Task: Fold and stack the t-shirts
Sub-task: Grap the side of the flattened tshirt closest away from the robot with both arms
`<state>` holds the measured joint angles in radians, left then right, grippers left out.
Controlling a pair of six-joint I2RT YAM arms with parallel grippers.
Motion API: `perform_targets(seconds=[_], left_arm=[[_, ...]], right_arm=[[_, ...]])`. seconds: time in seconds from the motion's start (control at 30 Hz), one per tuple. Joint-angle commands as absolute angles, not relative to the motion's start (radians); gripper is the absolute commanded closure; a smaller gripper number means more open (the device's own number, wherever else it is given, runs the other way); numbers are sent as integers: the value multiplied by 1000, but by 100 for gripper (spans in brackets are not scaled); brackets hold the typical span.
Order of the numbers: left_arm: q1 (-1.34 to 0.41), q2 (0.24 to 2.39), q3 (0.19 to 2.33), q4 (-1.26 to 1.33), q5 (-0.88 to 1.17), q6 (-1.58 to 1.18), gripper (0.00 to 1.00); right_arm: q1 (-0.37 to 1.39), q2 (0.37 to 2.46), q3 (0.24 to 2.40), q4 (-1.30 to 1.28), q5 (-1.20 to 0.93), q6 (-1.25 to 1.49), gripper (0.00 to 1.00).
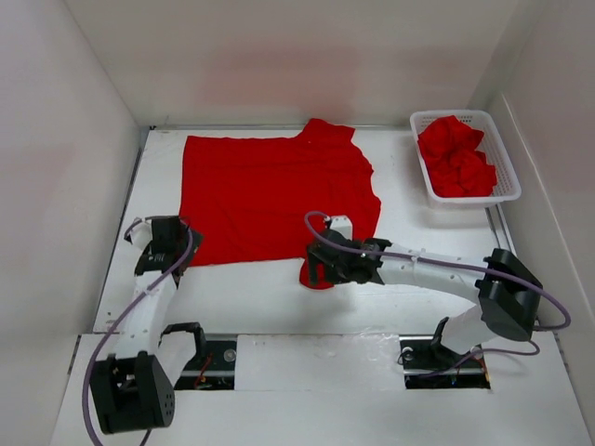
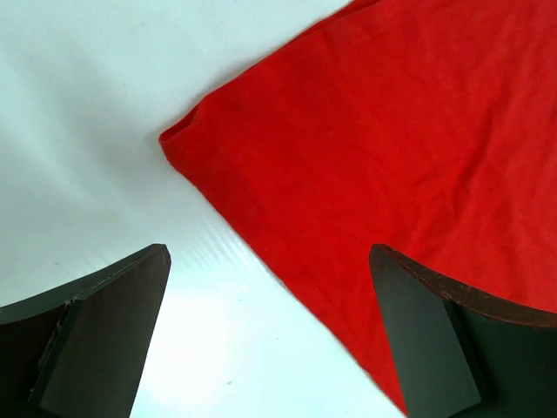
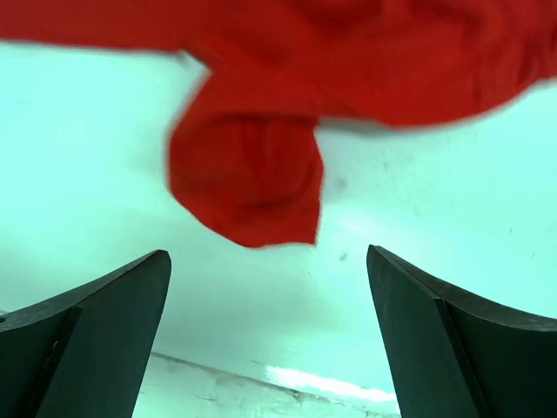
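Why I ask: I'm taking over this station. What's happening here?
Shirt folding, with no fold made yet. One red t-shirt lies spread flat on the table. The left pincer hovers open at its near left corner, the right pincer open by a bunched sleeve at its near edge; neither holds cloth. More crumpled shirts wait in the white basket.

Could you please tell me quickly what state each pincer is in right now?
The left pincer is open and empty, over a corner of the spread t-shirt.
The right pincer is open and empty, facing a bunched part of it.
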<state>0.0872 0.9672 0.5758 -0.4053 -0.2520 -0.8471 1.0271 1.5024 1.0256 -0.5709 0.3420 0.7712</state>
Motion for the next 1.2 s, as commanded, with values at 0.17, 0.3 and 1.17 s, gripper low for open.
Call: perform_targets(seconds=[0.17,0.3,1.17], left_arm=[[133,983,540,-266,-273,-916,1],[299,1097,513,-148,-36,-847,1],[307,1273,502,-72,-83,-796,34]], right_arm=[[1029,1454,945,-450,328,956,0],[1029,1502,982,-497,365,969,0],[942,1453,951,-548,321,979,0]])
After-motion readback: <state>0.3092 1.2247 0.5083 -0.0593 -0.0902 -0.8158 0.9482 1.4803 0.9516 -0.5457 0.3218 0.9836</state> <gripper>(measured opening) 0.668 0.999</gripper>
